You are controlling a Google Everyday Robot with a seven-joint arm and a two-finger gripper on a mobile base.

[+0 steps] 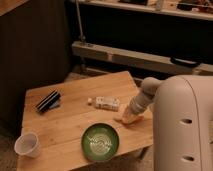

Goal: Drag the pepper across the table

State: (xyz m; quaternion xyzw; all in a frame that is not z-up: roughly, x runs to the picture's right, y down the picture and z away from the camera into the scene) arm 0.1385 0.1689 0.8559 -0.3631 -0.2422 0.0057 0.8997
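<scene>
The small orange-tan pepper (121,120) lies on the light-wood planked table (65,120), near its right edge and just right of the green bowl. My gripper (130,116) reaches down from the white arm on the right. Its tip is right at the pepper and partly covers it. The pepper's right end shows to the right of the gripper.
A white box with dots (107,103) lies just left of the gripper, with a small pale piece at its left end. A green bowl (100,141) sits at the front. A white cup (27,144) stands at the front left corner, and a dark flat object (48,100) lies at the back left.
</scene>
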